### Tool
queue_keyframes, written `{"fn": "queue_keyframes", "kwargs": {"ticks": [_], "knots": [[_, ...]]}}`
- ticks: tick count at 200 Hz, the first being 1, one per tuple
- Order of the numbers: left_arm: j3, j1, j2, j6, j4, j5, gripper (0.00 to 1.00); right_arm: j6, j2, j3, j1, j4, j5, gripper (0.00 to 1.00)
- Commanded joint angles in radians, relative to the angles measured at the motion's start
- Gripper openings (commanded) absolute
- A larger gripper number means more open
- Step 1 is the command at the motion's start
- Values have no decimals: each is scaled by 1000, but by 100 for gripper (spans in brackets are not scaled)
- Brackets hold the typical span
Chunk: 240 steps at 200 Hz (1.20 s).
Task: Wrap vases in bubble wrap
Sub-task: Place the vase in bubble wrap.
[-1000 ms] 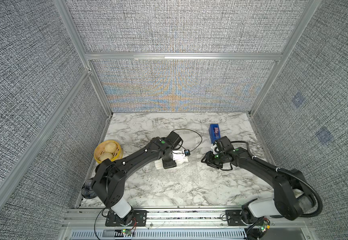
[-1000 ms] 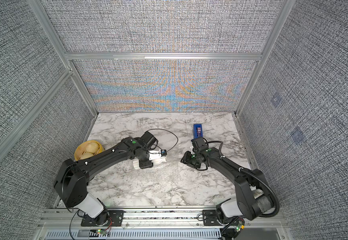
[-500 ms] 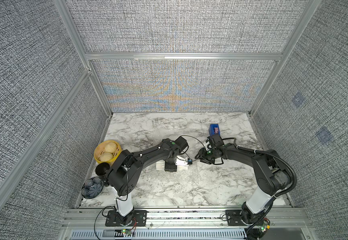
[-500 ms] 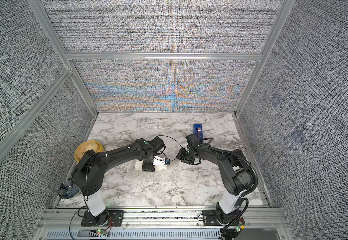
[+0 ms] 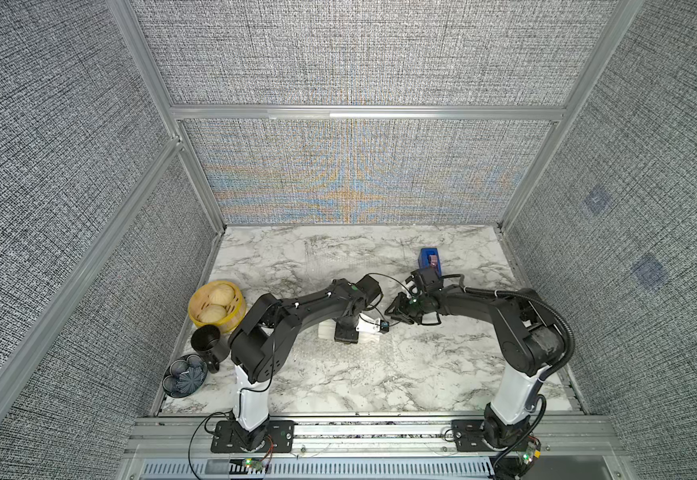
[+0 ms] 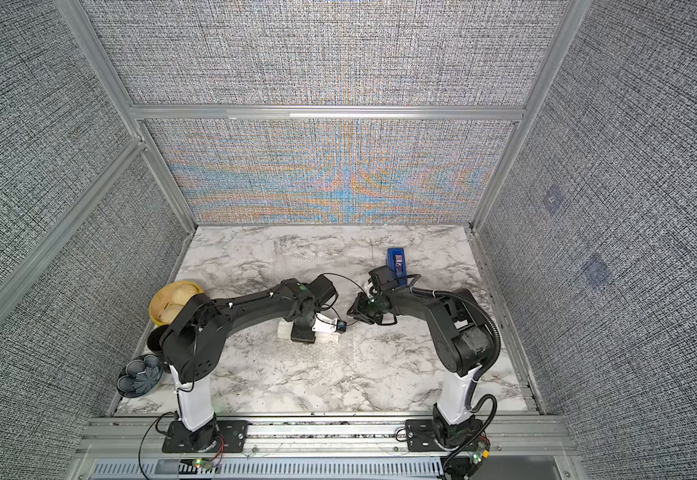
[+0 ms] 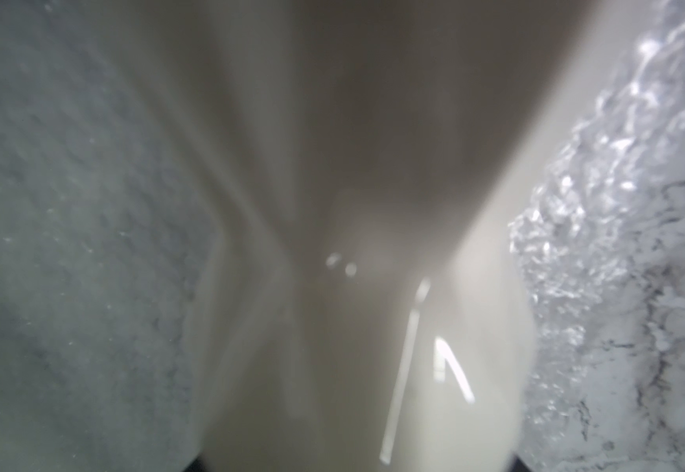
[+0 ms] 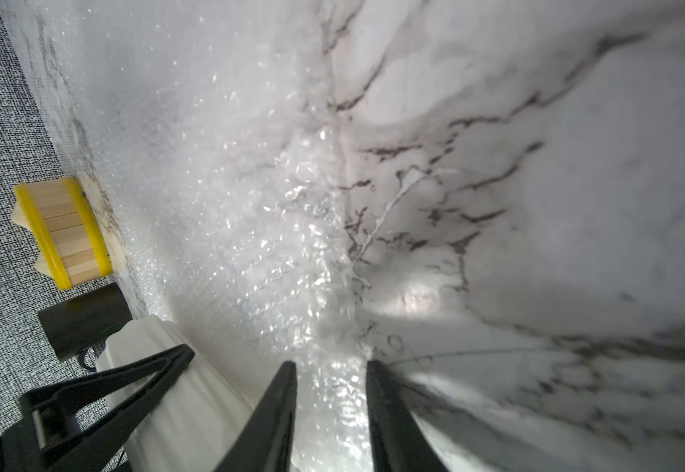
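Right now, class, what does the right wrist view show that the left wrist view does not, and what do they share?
Only the right wrist view: the yellow-banded wooden basket, the black tumbler and the open fingers of the right gripper. Only the left wrist view: the narrowed neck of the white vase, close and blurred. Both: the vase, the bubble wrap and the marble table.

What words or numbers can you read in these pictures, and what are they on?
None can be read. The white vase, the bubble wrap, the yellow-rimmed basket and the marble table show no writing. The blue dispenser is too small in both top views to tell if it bears a label.
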Motion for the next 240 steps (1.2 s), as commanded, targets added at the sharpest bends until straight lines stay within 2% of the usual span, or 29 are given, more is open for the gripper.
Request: {"fn": "queue_keyframes", "kwargs": {"ticks": [1, 28, 48, 61, 84, 106, 156, 192, 240], "knots": [[14, 1, 4, -13, -25, 23, 60, -13, 12, 29, -2, -52, 53, 25], [19, 3, 5, -25, -19, 20, 67, -27, 23, 41, -4, -55, 65, 11], [30, 9, 1, -48, -33, 28, 70, -36, 30, 50, -9, -64, 73, 8], [31, 15, -11, -62, -32, 38, 79, -41, 29, 50, -10, -63, 77, 8], [33, 34, -25, -97, -33, 54, 77, -53, 25, 52, -13, -63, 79, 7], [31, 52, -37, -163, -33, 47, 68, -66, 11, 59, -13, -66, 74, 7], [-12, 60, -50, -225, -13, 60, 62, -116, -101, 29, -13, -113, 108, 11], [-1, 58, -37, -260, -23, 74, 65, -157, -213, -36, -13, -125, 131, 18], [17, 59, -76, -293, 43, 59, 69, -279, -405, -143, 19, -146, 220, 32]]}}
